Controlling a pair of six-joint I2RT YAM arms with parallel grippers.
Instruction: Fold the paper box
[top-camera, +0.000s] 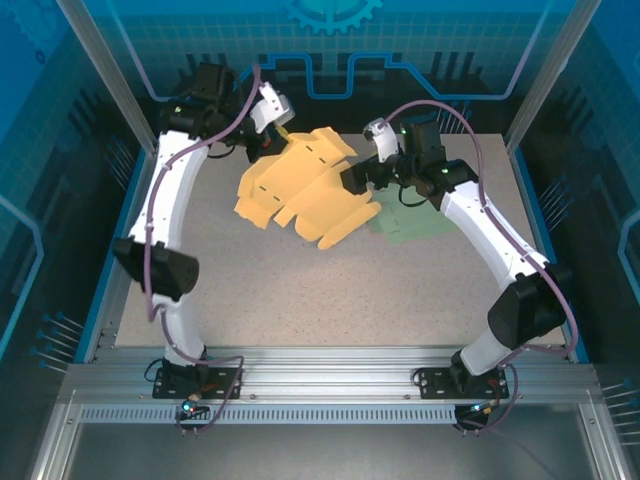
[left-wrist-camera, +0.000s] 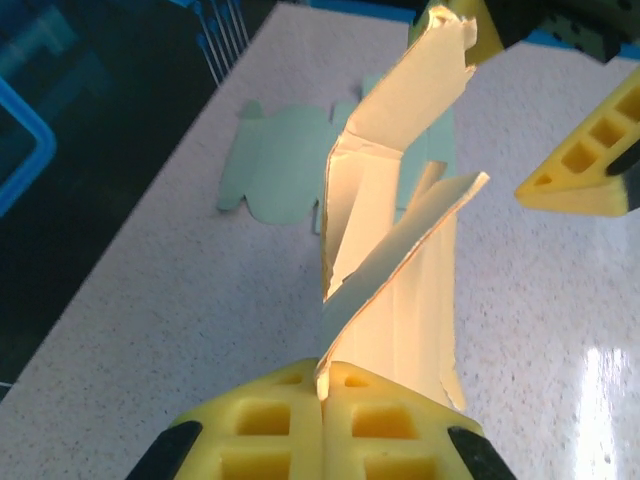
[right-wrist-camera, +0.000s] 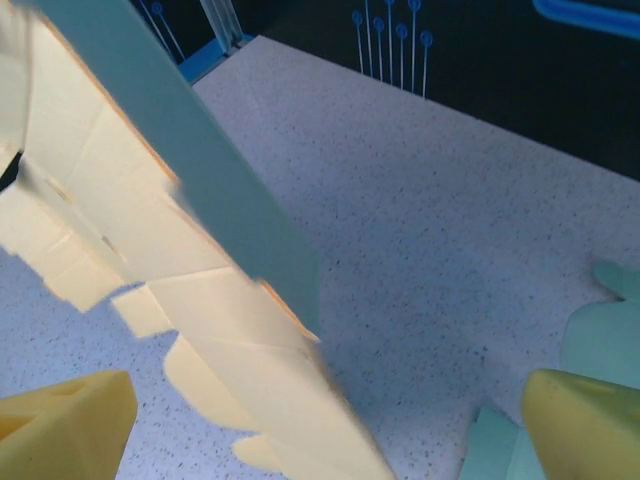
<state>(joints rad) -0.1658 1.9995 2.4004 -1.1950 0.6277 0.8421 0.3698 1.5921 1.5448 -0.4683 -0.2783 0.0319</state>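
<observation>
Bright even light, glare on the table (left-wrist-camera: 603, 385), blurred close paper box (right-wrist-camera: 230, 330).

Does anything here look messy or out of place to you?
The yellow paper box hangs crooked, its flaps splayed unevenly, pinched at one edge by the left gripper. A green sheet lies flat beside it, unfolded.

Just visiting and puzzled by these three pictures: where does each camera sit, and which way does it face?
Top external: above and behind the robot, looking down on the table; the left arm and right arm show.
Left wrist: on the left arm, looking along the left gripper, shut on the yellow box blank.
Right wrist: on the right arm, looking down past the open right gripper, which straddles that blank.
Shared: both wrist views also catch the green box blank on the table.
</observation>
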